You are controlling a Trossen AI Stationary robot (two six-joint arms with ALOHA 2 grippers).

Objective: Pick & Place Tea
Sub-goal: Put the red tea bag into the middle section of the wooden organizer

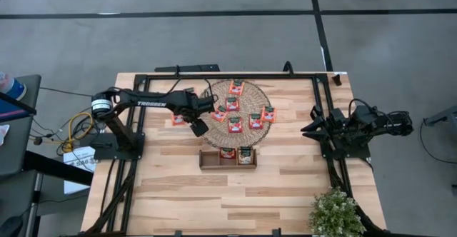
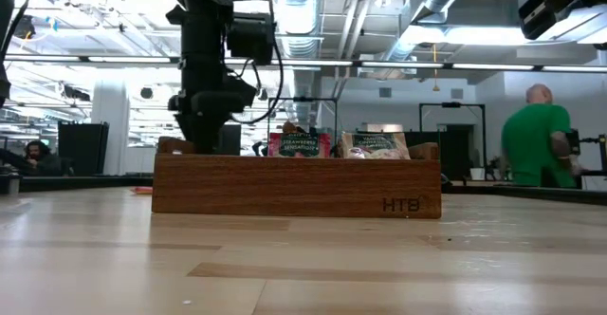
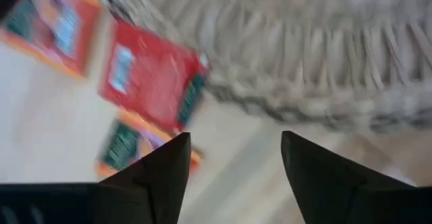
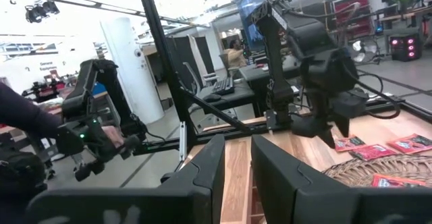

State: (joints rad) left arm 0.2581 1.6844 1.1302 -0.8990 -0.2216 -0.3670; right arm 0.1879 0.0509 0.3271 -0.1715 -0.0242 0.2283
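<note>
Several red-orange tea sachets [image 1: 234, 123] lie on the round woven mat [image 1: 251, 94]. Three more sachets lie on the table left of the mat. The brown wooden tray [image 1: 211, 158] holds a sachet [image 2: 299, 144] in its middle compartment and a pale one [image 2: 375, 144] in its right compartment. My left gripper [image 3: 233, 156] points down, open, over the bare table at the mat's near-left edge [image 3: 324, 102], with red sachets [image 3: 152, 75] just beyond its fingers. Nothing is between its fingers. My right gripper [image 4: 237, 163] rests at the table's right side, its fingers a narrow gap apart and holding nothing.
A potted plant [image 1: 335, 212] stands at the near right corner. Black frame rails [image 1: 228, 75] run along the table's edges. Bare wood lies near of the tray. A person in green [image 2: 536, 149] stands in the room behind.
</note>
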